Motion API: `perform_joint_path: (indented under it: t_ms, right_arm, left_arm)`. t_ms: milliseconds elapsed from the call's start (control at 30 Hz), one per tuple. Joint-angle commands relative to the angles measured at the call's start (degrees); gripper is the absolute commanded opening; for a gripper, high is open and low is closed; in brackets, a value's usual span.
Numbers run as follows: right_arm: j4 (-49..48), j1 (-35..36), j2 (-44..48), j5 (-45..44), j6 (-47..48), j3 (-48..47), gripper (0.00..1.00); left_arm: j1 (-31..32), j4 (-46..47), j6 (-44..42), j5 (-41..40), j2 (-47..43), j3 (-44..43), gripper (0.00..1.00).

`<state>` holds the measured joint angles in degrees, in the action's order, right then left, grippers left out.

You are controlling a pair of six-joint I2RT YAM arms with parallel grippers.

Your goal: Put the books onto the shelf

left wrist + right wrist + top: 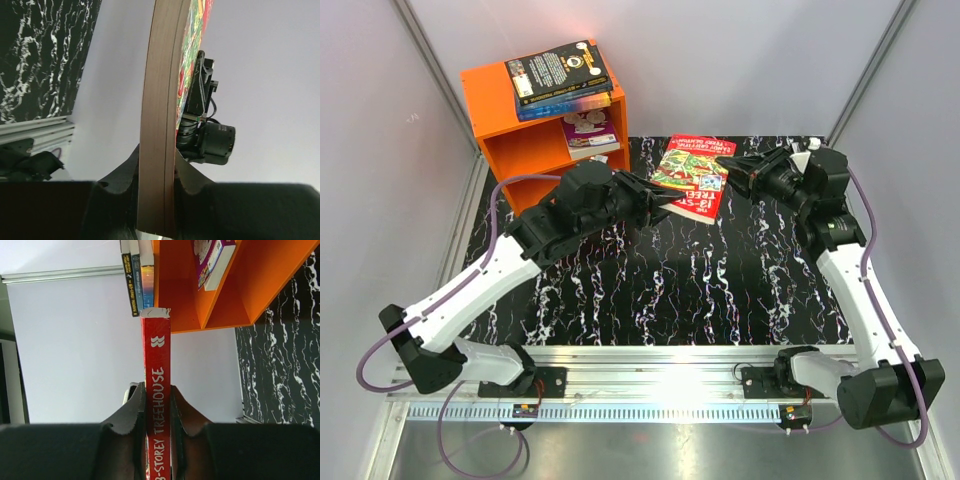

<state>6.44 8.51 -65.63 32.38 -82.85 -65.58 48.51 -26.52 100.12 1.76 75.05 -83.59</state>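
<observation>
Seen from above, the desk (650,290) is a black slab veined with white, closed in by pale walls on the left, far and right sides. An aluminium rail (650,365) along its near edge carries both arm bases. The shelf (505,140) stands in the far left corner, its open side facing the arms. The black book (560,65) lies on its top, stacked on the blue book (582,102). The green-purple book (590,130) lies in the upper compartment. The red book (692,172) is at far centre, with the left gripper (660,196) at its near left edge and the right gripper (738,172) at its right edge. It is held up clear of the desk. Open marble runs from the book to the rail, and a strip of it separates the book from the shelf.

In the left wrist view, the red book's tan page edge runs up the frame. A dark finger (125,175) presses on each side near its lower end, so this gripper is narrowed onto the book. The other arm's wrist shows just past the cover. Desk and rail sit at the left, and wall fills the rest.

In the right wrist view, the red spine is clamped between both fingers (132,410). Its far end points at the shelf's top edge, with pale wall behind it and the desk at the right margin.
</observation>
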Motion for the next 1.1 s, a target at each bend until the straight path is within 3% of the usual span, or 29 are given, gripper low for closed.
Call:
perform_joint_path:
  t_ms: [0,67,100,133,233,333,533,767,1067]
  right_arm:
    - [2.95,0.54,4.98,6.2,3.21,-1.04,0.09]
    - [6.37,0.54,5.42,6.55,4.97,-1.13,0.28]
    - [7.53,0.54,5.68,6.73,5.67,-1.3,0.46]
    - [8.67,0.54,6.03,6.9,6.46,-1.56,0.56]
    - [17.0,-0.07,6.74,5.94,11.9,-4.89,0.78]
    - [30.36,-2.97,6.82,2.78,19.81,-11.13,0.94]
    - [38.47,-13.24,8.49,7.86,25.72,-14.57,0.96]
    - [39.18,-14.05,13.15,10.59,24.76,-7.57,0.95]
    - [42.42,-14.05,18.87,10.6,26.5,-1.22,0.94]
  left_arm:
    - [-2.63,-1.42,-7.02,-5.1,-0.51,-1.66,0.0]
    - [-2.81,-2.3,-9.31,-6.15,-1.39,-1.58,0.0]
    - [-2.9,-3.09,-11.93,-6.68,-1.83,-1.31,0.0]
    - [-2.98,-3.53,-13.27,-7.38,-3.31,-0.96,0.0]
    - [-3.16,-4.59,-17.93,-10.63,-6.04,2.02,0.0]
    - [-4.73,-3.19,-21.09,-12.04,-10.96,8.34,0.0]
    - [-10.08,-1.26,-28.56,-14.59,-19.84,18.0,0.0]
    - [-18.36,13.91,-33.32,-17.58,-26.7,30.57,0.0]
    - [-25.83,35.73,-32.71,-8.89,-17.41,32.97,0.0]
